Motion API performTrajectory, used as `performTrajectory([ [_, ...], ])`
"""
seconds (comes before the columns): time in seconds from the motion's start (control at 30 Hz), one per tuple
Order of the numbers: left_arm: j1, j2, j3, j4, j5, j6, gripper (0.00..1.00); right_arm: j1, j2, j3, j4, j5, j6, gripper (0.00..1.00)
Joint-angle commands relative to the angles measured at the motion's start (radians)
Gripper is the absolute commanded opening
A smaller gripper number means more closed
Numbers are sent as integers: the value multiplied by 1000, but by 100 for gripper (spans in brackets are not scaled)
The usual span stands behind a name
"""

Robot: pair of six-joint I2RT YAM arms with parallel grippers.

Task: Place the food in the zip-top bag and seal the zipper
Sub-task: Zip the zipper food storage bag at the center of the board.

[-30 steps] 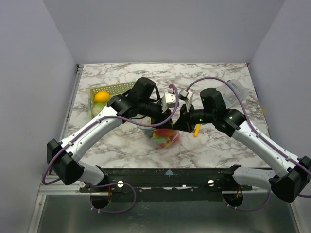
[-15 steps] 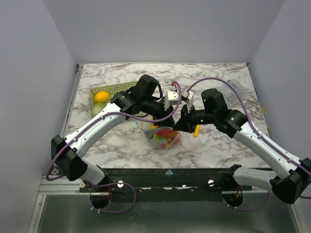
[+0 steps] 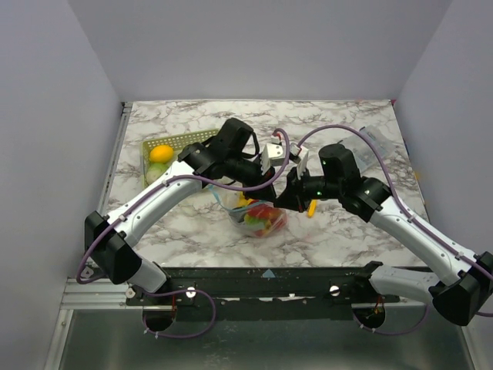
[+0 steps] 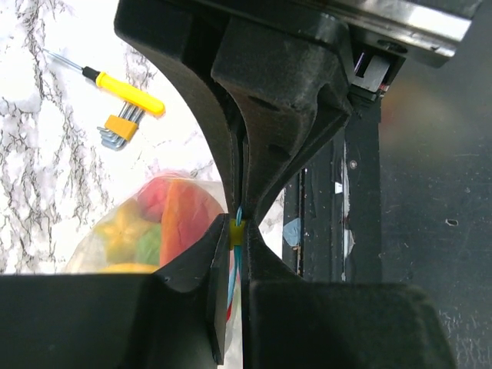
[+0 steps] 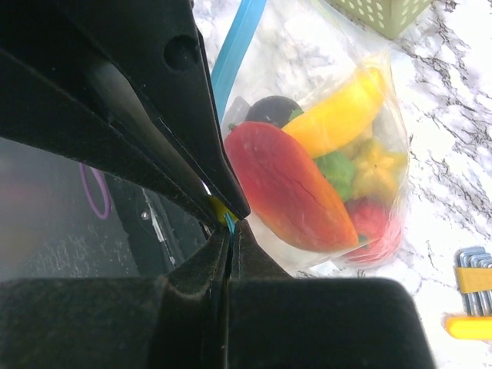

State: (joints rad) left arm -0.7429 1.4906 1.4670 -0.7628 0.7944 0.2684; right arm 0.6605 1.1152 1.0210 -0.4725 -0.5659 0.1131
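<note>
The zip-top bag point(image 3: 260, 219) hangs between both grippers just above the table and holds several toy foods: a red pepper point(image 5: 288, 188), a yellow piece point(image 5: 338, 115), a green piece point(image 5: 334, 171) and a red fruit point(image 5: 370, 223). My left gripper point(image 4: 237, 247) point(image 3: 269, 183) is shut on the yellow slider of the light-blue zipper point(image 4: 233, 269). My right gripper point(image 5: 229, 240) point(image 3: 287, 196) is shut on the same zipper point(image 5: 238, 46), nose to nose with the left. An orange-yellow fruit point(image 3: 160, 153) lies in the green basket point(image 3: 185, 141).
A yellow-handled screwdriver point(image 4: 127, 92) point(image 3: 311, 206) and a set of hex keys point(image 4: 119, 127) lie on the marble right of the bag. The basket stands at the back left. The table's black front rail point(image 3: 262, 279) runs along the near edge.
The left arm has shifted a little, its gripper staying close to the right gripper. The bag stays hanging in about the same place.
</note>
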Motion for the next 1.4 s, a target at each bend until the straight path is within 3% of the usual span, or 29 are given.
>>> performTrajectory([
  [0.0, -8, -7, -24, -81, -26, -5, 0, 7, -25, -17, 143, 96, 94, 0],
  [0.17, -7, -43, -69, -68, -47, -15, 0, 8, -42, -39, 128, 160, 161, 0],
  [0.3, -7, -55, -67, -75, -73, -25, 0, 8, -138, -118, 225, 316, 242, 0],
  [0.53, -8, -76, -65, -101, -105, -31, 0, 8, -141, -94, 154, 476, 287, 0],
  [0.67, -7, -91, -70, -104, -133, -34, 0, 8, -157, -97, 128, 508, 286, 0],
  [0.9, -7, -107, -75, -120, -167, -43, 0, 8, -186, -117, 134, 405, 238, 0],
  [1.37, -6, -233, -171, -142, -264, -69, 0, 8, -255, -164, 91, 560, 291, 0],
])
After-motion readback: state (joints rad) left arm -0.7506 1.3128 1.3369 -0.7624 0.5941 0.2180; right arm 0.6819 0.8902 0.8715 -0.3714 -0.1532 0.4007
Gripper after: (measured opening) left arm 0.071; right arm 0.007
